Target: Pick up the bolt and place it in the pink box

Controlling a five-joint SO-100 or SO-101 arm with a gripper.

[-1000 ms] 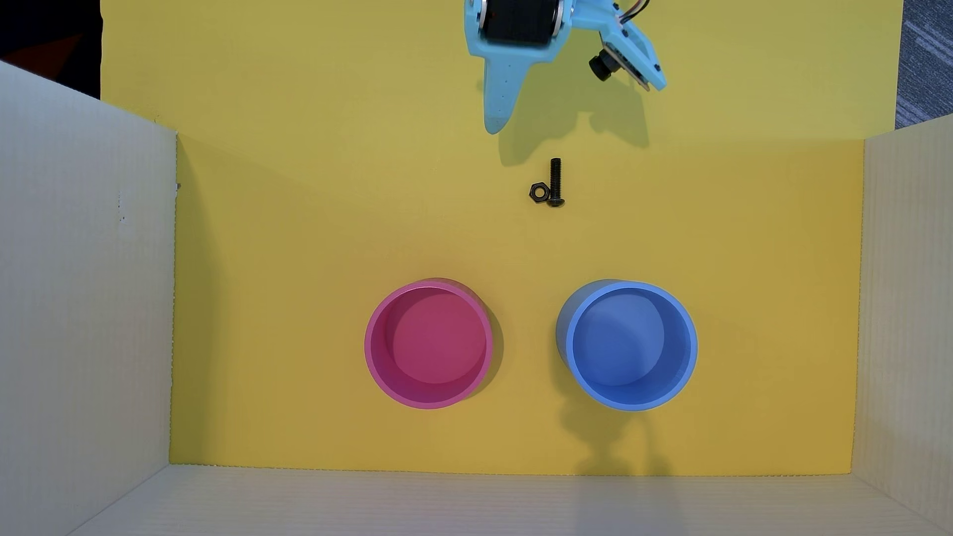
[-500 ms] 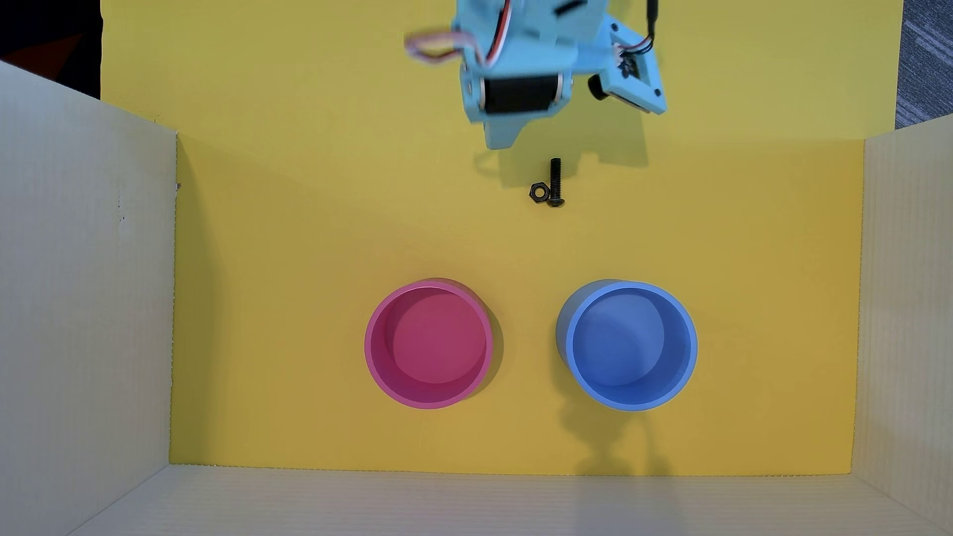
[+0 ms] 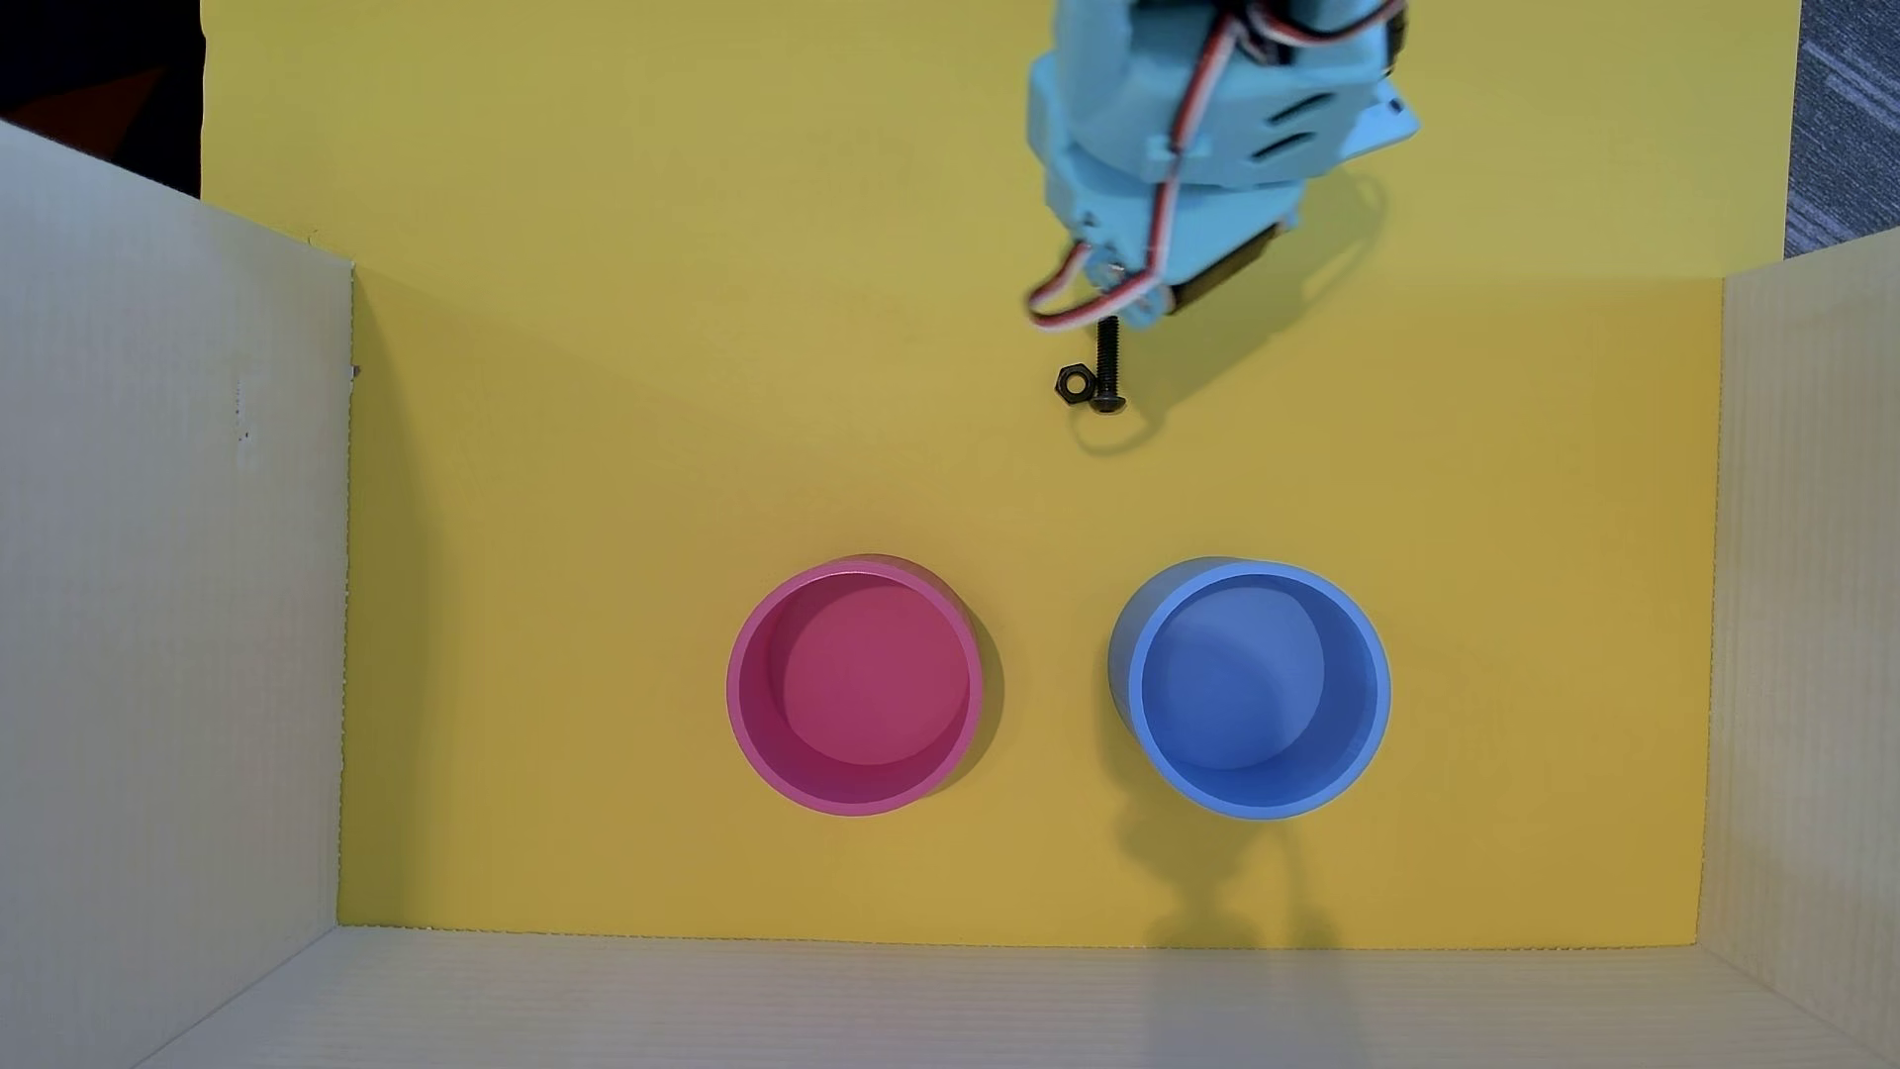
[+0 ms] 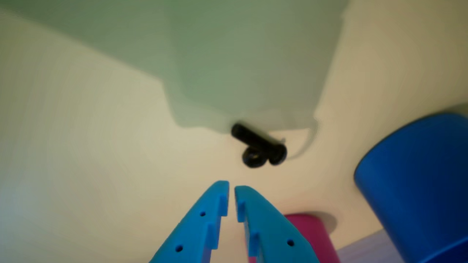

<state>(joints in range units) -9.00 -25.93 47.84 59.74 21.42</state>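
Note:
The black bolt [image 3: 1107, 360] lies flat on the yellow floor, head toward the cups, with its shaft end just under the arm's tip. In the wrist view the bolt [image 4: 256, 138] lies a little beyond my fingertips. My light blue gripper [image 4: 231, 188] is empty, its jaws almost together with only a thin slit between them. In the overhead view the arm [image 3: 1182, 154] hides the fingertips. The pink box [image 3: 874, 678] stands empty, well below the bolt and to the left; its side shows in the wrist view [image 4: 310, 233].
A black hex nut [image 3: 1074, 383] touches the bolt's head on its left and also shows in the wrist view [image 4: 253, 159]. A blue cup [image 3: 1254, 689] stands right of the pink one. Cardboard walls [image 3: 165, 617] enclose the yellow floor on three sides.

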